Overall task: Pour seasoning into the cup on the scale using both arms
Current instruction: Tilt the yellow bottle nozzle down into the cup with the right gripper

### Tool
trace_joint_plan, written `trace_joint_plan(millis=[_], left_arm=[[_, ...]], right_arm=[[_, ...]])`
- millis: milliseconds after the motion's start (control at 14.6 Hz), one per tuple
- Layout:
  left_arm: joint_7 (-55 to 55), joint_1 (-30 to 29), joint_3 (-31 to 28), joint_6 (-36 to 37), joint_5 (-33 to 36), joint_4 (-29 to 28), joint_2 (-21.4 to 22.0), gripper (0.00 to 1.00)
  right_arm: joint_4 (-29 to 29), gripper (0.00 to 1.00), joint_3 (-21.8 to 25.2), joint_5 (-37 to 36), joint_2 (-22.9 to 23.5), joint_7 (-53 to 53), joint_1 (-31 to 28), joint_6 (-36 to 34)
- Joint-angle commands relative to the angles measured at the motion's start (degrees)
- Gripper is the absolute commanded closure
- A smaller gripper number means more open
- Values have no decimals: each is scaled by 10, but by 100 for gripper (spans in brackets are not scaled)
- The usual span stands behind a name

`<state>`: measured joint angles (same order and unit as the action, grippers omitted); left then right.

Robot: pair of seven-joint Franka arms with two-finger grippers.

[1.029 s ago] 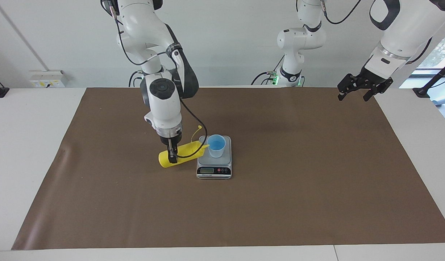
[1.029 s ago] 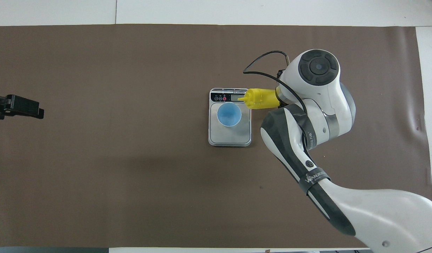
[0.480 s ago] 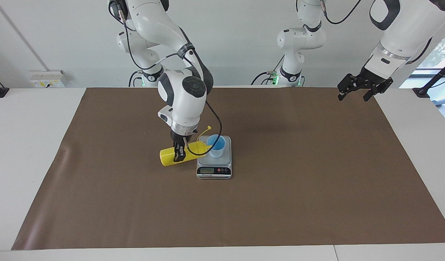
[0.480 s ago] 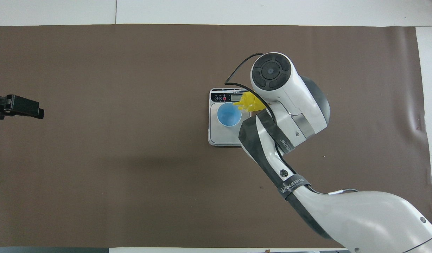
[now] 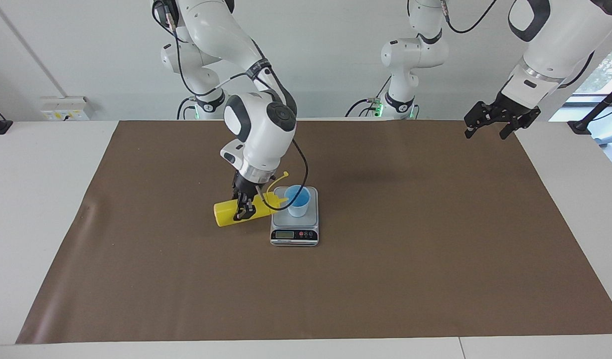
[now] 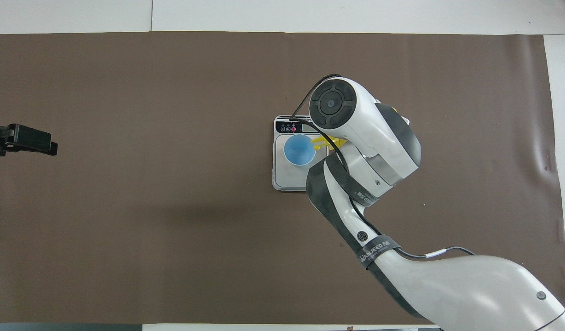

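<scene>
Pouring now: my right gripper (image 5: 244, 208) is clamped on the seasoning bottle (image 5: 236, 212), held nearly flat with the nozzle at the rim of the cup (image 5: 297, 200) so the contents should land inside. Cup sits on the scale (image 5: 295, 224) platform, mid-mat, so added weight registers. My left gripper (image 5: 500, 119) waits with fingers apart over the mat's edge at its own end, clear of the pour.

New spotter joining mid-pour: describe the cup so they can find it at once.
On the brown mat, find the silver kitchen scale near its middle. The cup stands on its platform: small, light blue, open-topped. The tilted yellow bottle in the right gripper points its nozzle at the rim.
</scene>
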<state>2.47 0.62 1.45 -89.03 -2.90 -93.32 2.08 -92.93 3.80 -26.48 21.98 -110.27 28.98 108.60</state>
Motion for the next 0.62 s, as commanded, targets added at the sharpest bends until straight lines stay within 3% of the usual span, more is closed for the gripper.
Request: trace_joint_plan(millis=[0, 549], left_arm=[[7, -4, 2, 8, 11, 2, 3, 0], [7, -4, 2, 8, 11, 2, 3, 0]], right_arm=[[16, 100, 0, -24, 4, 15, 13, -16], [33, 100, 0, -21, 5, 32, 12, -30]])
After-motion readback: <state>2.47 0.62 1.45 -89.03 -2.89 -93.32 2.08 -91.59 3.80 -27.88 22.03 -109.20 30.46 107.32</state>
